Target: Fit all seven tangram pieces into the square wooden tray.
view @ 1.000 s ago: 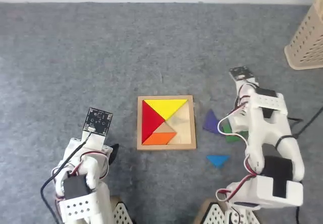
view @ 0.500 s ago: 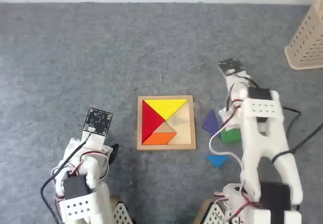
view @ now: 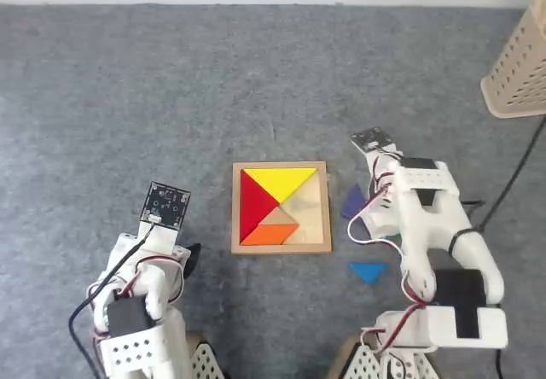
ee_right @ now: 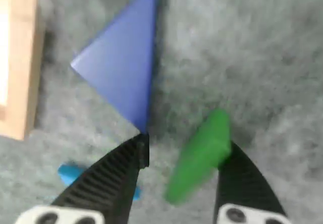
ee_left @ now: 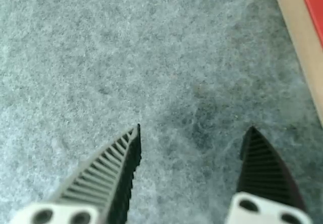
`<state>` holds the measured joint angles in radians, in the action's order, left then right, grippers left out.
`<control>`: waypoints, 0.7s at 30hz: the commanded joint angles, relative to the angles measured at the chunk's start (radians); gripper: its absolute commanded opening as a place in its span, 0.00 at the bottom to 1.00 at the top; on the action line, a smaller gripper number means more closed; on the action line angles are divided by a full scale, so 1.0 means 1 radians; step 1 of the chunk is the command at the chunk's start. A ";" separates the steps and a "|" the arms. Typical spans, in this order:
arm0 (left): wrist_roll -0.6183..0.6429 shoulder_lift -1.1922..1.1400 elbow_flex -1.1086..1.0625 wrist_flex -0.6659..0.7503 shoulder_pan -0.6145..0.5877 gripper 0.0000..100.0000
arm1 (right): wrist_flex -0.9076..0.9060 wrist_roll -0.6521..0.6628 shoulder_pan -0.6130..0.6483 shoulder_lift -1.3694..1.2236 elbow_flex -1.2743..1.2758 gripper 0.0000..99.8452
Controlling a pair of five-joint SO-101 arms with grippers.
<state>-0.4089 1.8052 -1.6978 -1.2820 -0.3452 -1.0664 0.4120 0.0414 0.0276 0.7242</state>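
Note:
The square wooden tray [view: 281,248] lies mid-table and holds a yellow triangle [view: 280,180], a red triangle [view: 253,204] and an orange piece [view: 270,235]. Right of it on the carpet lie a purple-blue triangle [view: 353,202] and a small light blue triangle [view: 368,271]. My right gripper [ee_right: 184,146] is open around a tilted green piece [ee_right: 201,156], which leans on one finger. The purple-blue triangle [ee_right: 121,80] lies just past the fingertips. My left gripper [ee_left: 194,135] is open over bare carpet beside the tray's edge [ee_left: 298,47].
A beige slotted basket [view: 520,59] stands at the far right edge. The right arm [view: 424,212] covers the carpet right of the tray. The light blue triangle [ee_right: 68,173] lies beside one right finger. Grey carpet stretches open behind and left of the tray.
The right arm has swung left toward the tray, bringing its wrist over the green piece and hiding it from above. The left arm has not moved.

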 commanded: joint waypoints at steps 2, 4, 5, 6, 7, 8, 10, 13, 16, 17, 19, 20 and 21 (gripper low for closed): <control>0.006 0.017 0.013 -0.002 0.003 0.30 | 0.021 0.023 -0.047 -0.005 -0.032 0.21; 0.006 0.017 0.013 -0.002 0.003 0.30 | 0.019 0.021 -0.068 -0.004 -0.043 0.21; 0.006 0.017 0.013 -0.002 0.003 0.30 | 0.025 0.021 -0.076 -0.004 -0.043 0.21; 0.006 0.017 0.013 -0.002 0.003 0.30 | 0.028 0.021 -0.079 -0.004 -0.044 0.21; 0.006 0.017 0.013 -0.002 0.003 0.30 | 0.025 0.020 -0.079 -0.005 -0.051 0.21; 0.006 0.017 0.013 -0.002 0.003 0.30 | 0.022 0.020 -0.077 -0.005 -0.052 0.21; 0.006 0.017 0.013 -0.002 0.003 0.30 | 0.021 0.020 -0.076 -0.004 -0.054 0.19; 0.006 0.017 0.013 -0.002 0.003 0.30 | 0.013 0.026 -0.079 -0.004 -0.054 0.14; 0.006 0.017 0.013 -0.002 0.003 0.30 | -0.058 0.028 -0.082 -0.004 -0.081 0.16; 0.006 0.017 0.013 -0.002 0.003 0.30 | -0.087 0.028 -0.091 -0.004 -0.100 0.18; 0.006 0.017 0.013 -0.002 0.003 0.30 | -0.130 0.028 -0.111 -0.005 -0.138 0.23; 0.006 0.017 0.013 -0.002 0.003 0.30 | -0.142 0.028 -0.117 -0.010 -0.149 0.25; 0.006 0.017 0.013 -0.002 0.003 0.30 | -0.148 0.028 -0.117 -0.012 -0.152 0.27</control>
<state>-0.4089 1.8052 -1.6978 -1.2820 -0.3452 -1.1722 0.4166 -0.0537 0.0184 0.6383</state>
